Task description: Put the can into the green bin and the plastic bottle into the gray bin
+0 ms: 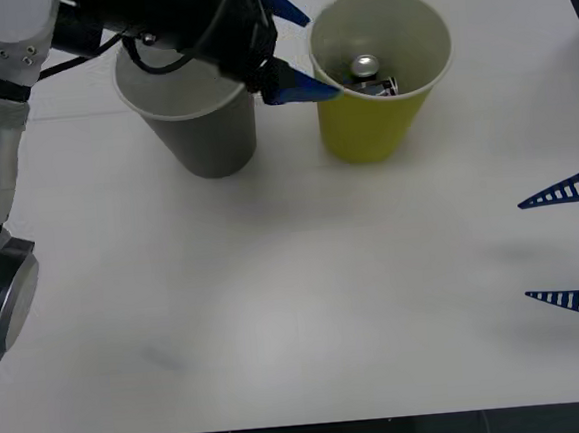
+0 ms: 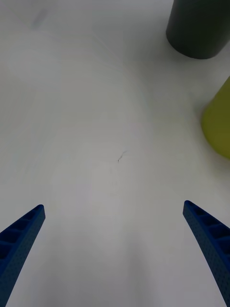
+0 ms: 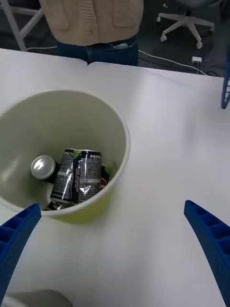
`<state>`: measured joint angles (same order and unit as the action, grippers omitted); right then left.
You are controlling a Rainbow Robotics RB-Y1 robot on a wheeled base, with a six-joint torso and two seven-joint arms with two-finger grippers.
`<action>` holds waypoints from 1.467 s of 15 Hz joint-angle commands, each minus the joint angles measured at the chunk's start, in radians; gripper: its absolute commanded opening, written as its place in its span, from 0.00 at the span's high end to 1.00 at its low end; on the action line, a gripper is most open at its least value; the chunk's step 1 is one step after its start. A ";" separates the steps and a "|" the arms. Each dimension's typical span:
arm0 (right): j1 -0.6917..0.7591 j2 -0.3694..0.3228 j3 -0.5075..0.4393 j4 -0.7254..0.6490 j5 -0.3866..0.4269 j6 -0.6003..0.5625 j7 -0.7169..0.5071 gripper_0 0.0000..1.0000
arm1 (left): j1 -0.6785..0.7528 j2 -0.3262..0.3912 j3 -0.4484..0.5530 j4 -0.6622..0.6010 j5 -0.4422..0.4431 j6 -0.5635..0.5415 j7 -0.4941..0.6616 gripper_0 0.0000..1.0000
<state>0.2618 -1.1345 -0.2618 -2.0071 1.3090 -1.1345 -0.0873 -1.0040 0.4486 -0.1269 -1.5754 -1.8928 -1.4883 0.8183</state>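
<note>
Across the white bench (image 1: 277, 308), the gray bin (image 1: 208, 133) and the green bin (image 1: 379, 79) stand side by side, close but apart. Above the gray bin's rim hangs the left gripper (image 1: 292, 56), fingers spread and holding nothing, one fingertip right at the green bin's rim. That closeness is the main risk: a careless sideways pull could likely catch the light rim and tip the green bin. At the bench's right edge waits the right gripper (image 1: 573, 244), fingers apart and empty. Down inside the green bin lies the can (image 3: 43, 167), silver top showing, beside a crushed dark container. Whether the bottle sits inside the gray bin cannot be told.
</note>
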 commanded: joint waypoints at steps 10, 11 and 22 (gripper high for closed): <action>0.000 0.000 0.000 0.000 0.000 0.000 0.000 0.00 | 0.657 0.228 0.174 -0.495 0.224 0.077 -0.326 0.00; 0.000 0.000 0.000 0.000 0.000 0.000 0.000 0.00 | 0.697 0.248 0.185 -0.506 0.241 0.094 -0.358 0.00; 0.000 0.000 0.000 0.000 0.000 0.000 0.000 0.00 | 0.959 0.472 0.279 -0.526 0.455 0.158 -0.585 0.00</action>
<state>0.2618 -1.1345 -0.2618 -2.0071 1.3090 -1.1345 -0.0873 -0.0601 0.9043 0.1482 -2.1021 -1.4522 -1.3374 0.2334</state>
